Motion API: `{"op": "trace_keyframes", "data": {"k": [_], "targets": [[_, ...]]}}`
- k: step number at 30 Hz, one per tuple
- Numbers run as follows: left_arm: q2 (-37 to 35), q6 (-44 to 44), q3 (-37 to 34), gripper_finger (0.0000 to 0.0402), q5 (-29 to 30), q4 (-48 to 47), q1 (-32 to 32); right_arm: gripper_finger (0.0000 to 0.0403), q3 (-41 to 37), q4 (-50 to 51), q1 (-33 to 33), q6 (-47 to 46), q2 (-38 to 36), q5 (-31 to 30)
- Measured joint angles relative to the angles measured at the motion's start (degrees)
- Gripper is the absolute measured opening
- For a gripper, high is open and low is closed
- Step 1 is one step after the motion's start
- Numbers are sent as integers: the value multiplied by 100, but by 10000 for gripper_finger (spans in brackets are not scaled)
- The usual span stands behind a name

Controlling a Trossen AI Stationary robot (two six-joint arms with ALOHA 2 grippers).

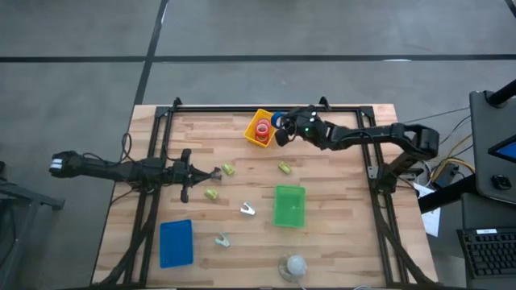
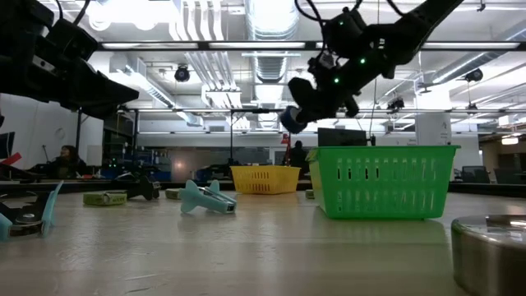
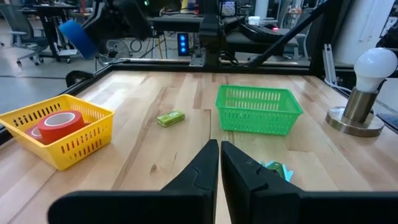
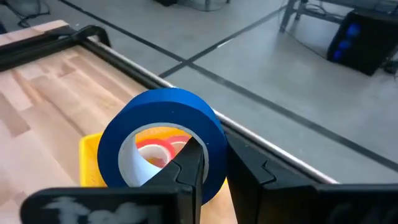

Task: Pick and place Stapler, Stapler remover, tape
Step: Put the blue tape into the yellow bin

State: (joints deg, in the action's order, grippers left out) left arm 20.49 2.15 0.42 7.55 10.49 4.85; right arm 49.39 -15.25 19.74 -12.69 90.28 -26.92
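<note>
Blue ring-shaped tape roll (image 4: pixel 163 140) sat gripped in my right tool (image 1: pixel 281 129) above the yellow mesh bin (image 1: pixel 252 138), red rolls (image 1: pixel 263 128) inside; staplers remained on the bench (image 1: pixel 339 201); left tool (image 3: pixel 219 163) closed, empty.

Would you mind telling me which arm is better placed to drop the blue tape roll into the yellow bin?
The right. The right gripper is shut on the blue tape roll, raised beside the yellow bin, where red tape already lies. The left gripper is shut, empty and farther off.
</note>
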Motion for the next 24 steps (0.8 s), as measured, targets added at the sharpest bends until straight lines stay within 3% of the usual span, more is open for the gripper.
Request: {"op": "trace_keyframes", "data": {"k": [16, 24], "targets": [[0, 0, 1, 23, 0, -1, 1, 52, 769, -82, -457, -173, 1328, -4], [0, 0, 1, 23, 0, -23, 1, 53, 942, 157, -446, -360, 1491, -435]]}}
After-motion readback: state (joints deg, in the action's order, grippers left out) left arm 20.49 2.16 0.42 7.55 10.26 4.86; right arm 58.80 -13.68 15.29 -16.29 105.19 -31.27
